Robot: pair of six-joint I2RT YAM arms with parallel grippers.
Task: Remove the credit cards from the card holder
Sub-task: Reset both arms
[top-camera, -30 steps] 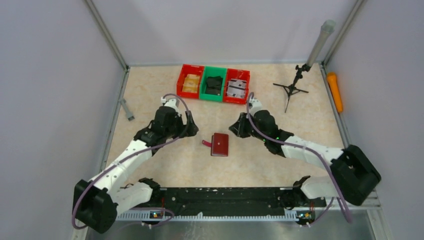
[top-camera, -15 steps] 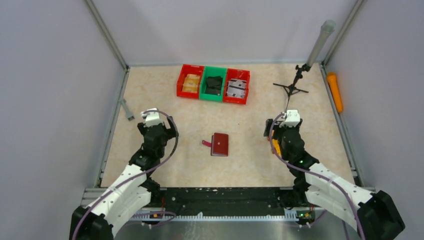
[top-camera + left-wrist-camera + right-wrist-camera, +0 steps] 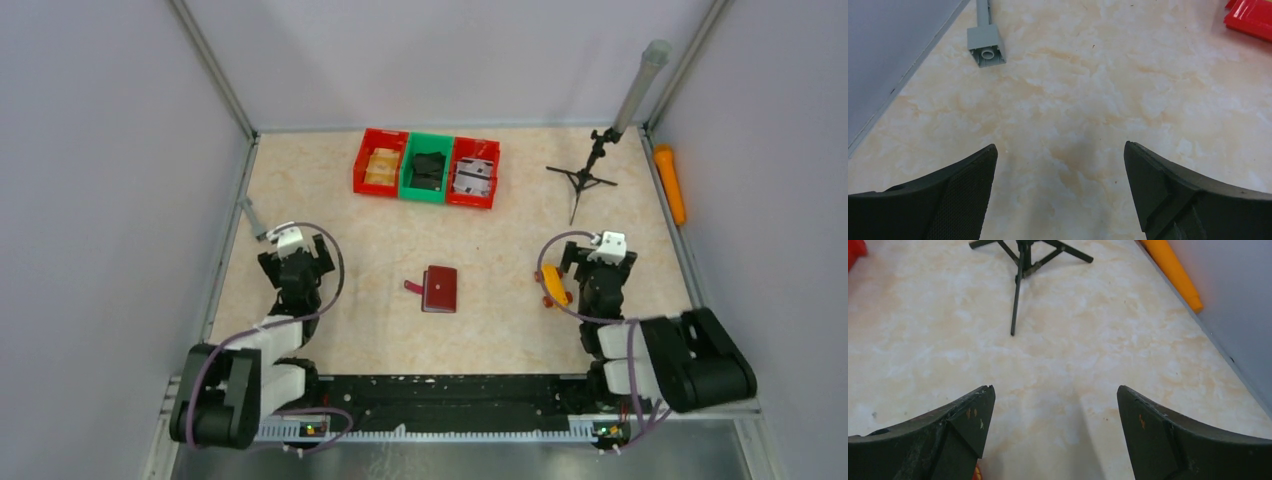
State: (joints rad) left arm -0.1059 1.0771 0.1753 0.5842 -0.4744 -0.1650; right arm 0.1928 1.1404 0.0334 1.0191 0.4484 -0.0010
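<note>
You have pulled your left pincer and right pincer back, both now wide open and empty, so the card holder lies on the bench between them, well apart, looking shut.

Maroon card holder lies closed, flat, mid-table; strap leftward.
</note>
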